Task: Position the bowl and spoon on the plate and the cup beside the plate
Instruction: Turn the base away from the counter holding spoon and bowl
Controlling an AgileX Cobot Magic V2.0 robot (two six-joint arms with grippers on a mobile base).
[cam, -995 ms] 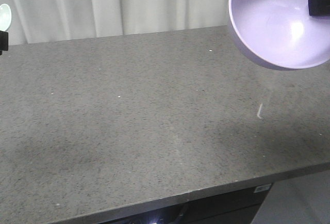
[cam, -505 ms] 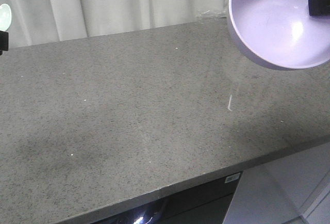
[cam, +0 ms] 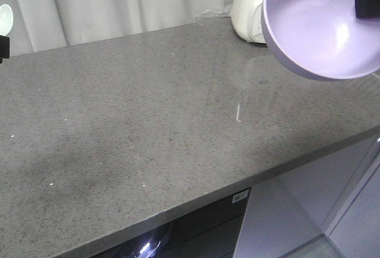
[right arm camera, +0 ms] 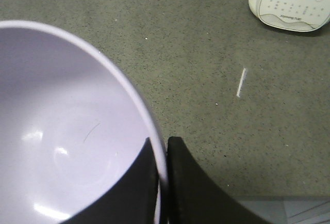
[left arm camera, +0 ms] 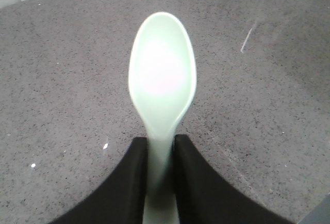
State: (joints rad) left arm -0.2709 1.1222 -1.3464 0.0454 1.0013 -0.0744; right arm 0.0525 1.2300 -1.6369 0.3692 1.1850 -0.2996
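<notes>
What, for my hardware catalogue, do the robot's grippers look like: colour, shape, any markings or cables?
The left gripper and right gripper look alike: two plain matte black fingers each, narrow at the tip and flaring in a smooth curve toward the base. No markings or cables show on them.

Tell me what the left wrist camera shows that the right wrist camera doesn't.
Only the left wrist view shows the spoon, clamped by its handle in the left gripper. Only the right wrist view shows the bowl, its rim pinched by the right gripper, and a white appliance. Both show the grey countertop with a pale streak.
</notes>
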